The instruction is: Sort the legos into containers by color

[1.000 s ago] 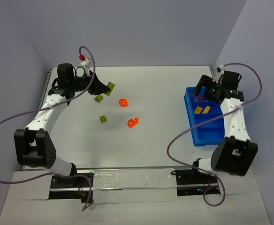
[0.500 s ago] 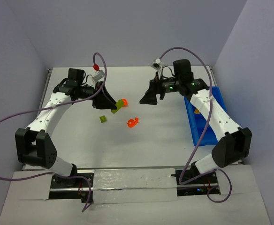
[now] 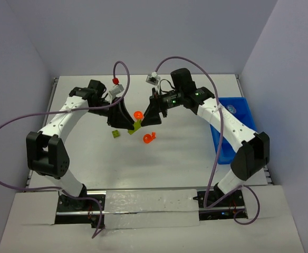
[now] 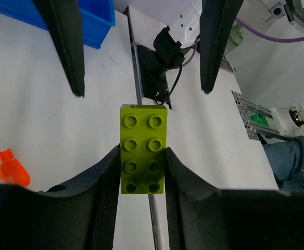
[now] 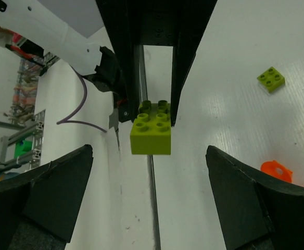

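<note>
My left gripper (image 3: pixel 132 125) is shut on a lime-green brick (image 3: pixel 137 125) and holds it above the table's middle. In the left wrist view the brick (image 4: pixel 143 148) sits studs-up between my pads. My right gripper (image 3: pixel 148 118) is open and faces the brick from the right, fingers (image 4: pixel 64 47) apart and not touching it. The right wrist view shows the brick (image 5: pixel 152 128) just ahead of my open gripper (image 5: pixel 149 156). The blue tray (image 3: pixel 236 106) is at the right, partly hidden by the right arm.
Loose on the table lie a small lime-green brick (image 3: pixel 115 134), an orange piece (image 3: pixel 138 114) just behind the grippers and another orange piece (image 3: pixel 150 138) in front of them. The walls stand at the left, back and right.
My right arm has swung from the tray to the table's middle. My left arm has carried the lime-green brick rightward to meet it.
</note>
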Robot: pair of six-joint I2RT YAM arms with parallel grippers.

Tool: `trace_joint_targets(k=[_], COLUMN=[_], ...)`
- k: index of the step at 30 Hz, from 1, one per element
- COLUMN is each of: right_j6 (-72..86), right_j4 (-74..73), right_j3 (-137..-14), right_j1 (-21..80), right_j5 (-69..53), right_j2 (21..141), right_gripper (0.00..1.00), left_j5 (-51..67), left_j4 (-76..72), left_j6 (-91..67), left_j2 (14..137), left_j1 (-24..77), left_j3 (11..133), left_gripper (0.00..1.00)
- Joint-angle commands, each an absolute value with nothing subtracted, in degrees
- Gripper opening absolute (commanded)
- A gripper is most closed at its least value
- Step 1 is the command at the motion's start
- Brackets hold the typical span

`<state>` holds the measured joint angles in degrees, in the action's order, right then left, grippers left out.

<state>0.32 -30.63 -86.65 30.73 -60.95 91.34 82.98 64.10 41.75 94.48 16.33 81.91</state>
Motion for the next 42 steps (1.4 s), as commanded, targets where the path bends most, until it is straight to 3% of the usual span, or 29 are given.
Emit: trace_joint_targets(k=[1, 5, 15, 20, 22, 24, 25, 28, 30, 37, 42], right_j6=[2.46, 2.32, 0.77, -1.22, -1.48, -1.95, -2.22, -4.27, -5.86, -13.45, -20.74], right_j4=[-29.88, -30.13, -29.62, -30.83, -30.97, -31.53, -31.84, -34.03, -36.45, -45.11, -52.03], right_j3=[-89.55, -90.24, -89.09, -90.07, -89.96, -89.81, -89.35, -87.34, -84.30, -75.26, -71.41], right_j1=[31.96, 32.48, 33.80, 34.50, 34.54, 34.59, 34.48, 33.28, 31.19, 13.97, -1.27], right_j5=[-61.10, -60.66, -59.68, -59.33, -59.65, -59.77, -59.42, -56.66, -56.09, -53.14, -46.54], right_j2=[93.90, 94.83, 93.11, 93.29, 93.11, 92.80, 92.24, 89.86, 87.30, 79.42, 75.98], right_gripper=[0.95, 0.91, 0.61, 0.38, 0.25, 0.05, 0.02, 0.00, 0.00, 0.00, 0.00], left_j5=[85.00, 84.15, 82.10, 80.41, 79.50, 77.96, 76.54, 65.06, 59.05, 45.75, 25.49], left_j4=[62.32, 58.91, 50.53, 44.61, 41.14, 37.45, 35.62, 23.60, 18.84, 16.45, 16.14], left_j6=[40.66, 37.11, 28.42, 22.91, 19.55, 16.36, 13.49, 4.13, 0.50, -4.13, -2.94], left_j2=[92.58, 91.71, 90.00, 88.54, 87.24, 86.31, 85.52, 80.13, 76.85, 76.15, 82.53], left_j1=[16.87, 17.03, 17.63, 17.93, 18.02, 18.02, 18.02, 17.60, 15.95, 9.23, 10.33], left_j3=[82.67, 81.78, 79.58, 77.79, 76.37, 74.73, 73.38, 67.46, 65.68, 67.03, 70.06], left_gripper=[0.07, 0.07, 0.09, 0.20, 0.30, 0.41, 0.51, 0.92, 0.99, 0.99, 0.99])
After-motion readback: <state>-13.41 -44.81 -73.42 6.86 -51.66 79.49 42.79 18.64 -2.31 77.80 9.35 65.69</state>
